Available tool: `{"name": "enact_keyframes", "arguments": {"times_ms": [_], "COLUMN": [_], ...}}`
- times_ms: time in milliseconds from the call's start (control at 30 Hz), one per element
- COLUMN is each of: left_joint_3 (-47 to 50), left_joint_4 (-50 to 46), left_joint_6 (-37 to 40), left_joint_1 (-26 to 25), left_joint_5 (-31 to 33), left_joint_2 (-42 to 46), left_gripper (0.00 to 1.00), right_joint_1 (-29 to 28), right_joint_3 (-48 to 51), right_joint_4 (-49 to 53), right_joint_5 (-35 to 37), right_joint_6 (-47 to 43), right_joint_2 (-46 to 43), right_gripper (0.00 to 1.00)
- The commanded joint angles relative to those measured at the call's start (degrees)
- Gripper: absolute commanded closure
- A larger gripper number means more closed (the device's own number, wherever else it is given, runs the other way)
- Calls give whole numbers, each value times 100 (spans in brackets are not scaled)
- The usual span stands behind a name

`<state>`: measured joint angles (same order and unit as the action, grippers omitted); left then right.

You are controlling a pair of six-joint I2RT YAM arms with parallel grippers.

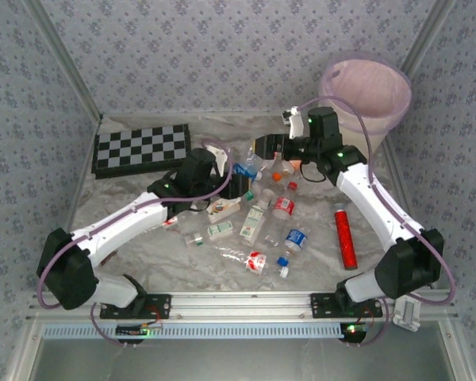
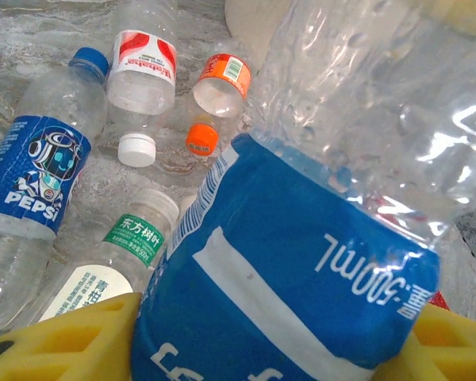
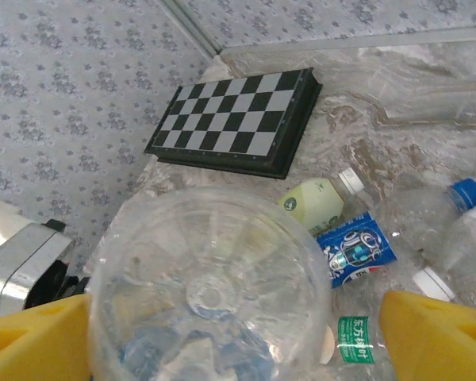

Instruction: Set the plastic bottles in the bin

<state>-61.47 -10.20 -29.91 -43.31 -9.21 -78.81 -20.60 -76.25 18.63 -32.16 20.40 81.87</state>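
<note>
Yellow pads (image 2: pixel 71 337) of the left gripper (image 2: pixel 262 349) are clenched on the blue-labelled bottle (image 2: pixel 301 262), pressing its label from both sides. The right gripper (image 3: pixel 234 341) stands wide around the same bottle's clear ribbed base (image 3: pixel 210 286). One pad is against it and a gap shows at the other, so the grip is not closed. From above, the two grippers (image 1: pixel 239 181) (image 1: pixel 266 147) meet over the middle of the table, toward its far edge, with the bottle between them, off the surface.

The table (image 1: pixel 143 238) has a marbled grey-white top, and walls papered in a small grey floral print enclose it. A chessboard (image 1: pixel 141 149) lies at the far left corner, and a slim red cylinder (image 1: pixel 347 236) lies near the right edge.

The other plastic bottles (image 1: pixel 283 206) lie scattered on their sides around the table's middle. They are clear or pale, with red, green, blue and white labels; one reads Pepsi (image 2: pixel 36 182). The bin (image 1: pixel 393 111), cream with a pink liner, stands at the far right corner, apart from the held bottle.
</note>
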Motion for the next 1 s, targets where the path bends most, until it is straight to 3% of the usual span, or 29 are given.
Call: {"name": "enact_keyframes", "arguments": {"times_ms": [0, 100, 267, 500, 800, 967], "left_joint_3": [-273, -312, -345, -640, -160, -99], "left_joint_4": [255, 264, 209, -612, -1033, -1026], "left_joint_6": [-3, 39, 9, 249, 188, 205], "left_joint_1": [-70, -122, -131, -139, -111, -99], "left_joint_5": [-11, -10, 30, 432, 987, 910], "left_joint_2": [-56, -145, -151, -79, 414, 384], "left_gripper": [45, 44, 37, 5, 3, 3], "right_joint_1": [66, 95, 175, 649, 1836, 2251], "right_joint_3": [-152, -98, -187, -1203, -2906, -3443], "right_joint_4": [8, -46, 114, 932, 1311, 1142], "right_joint_5": [-138, -163, -23, 1045, 2955, 3699], "right_joint_6": [24, 34, -80, -968, -1461, -1774], "right_joint_2": [22, 36, -78, -372, -351, -141], "right_gripper": [18, 32, 39, 47, 52, 61]}}
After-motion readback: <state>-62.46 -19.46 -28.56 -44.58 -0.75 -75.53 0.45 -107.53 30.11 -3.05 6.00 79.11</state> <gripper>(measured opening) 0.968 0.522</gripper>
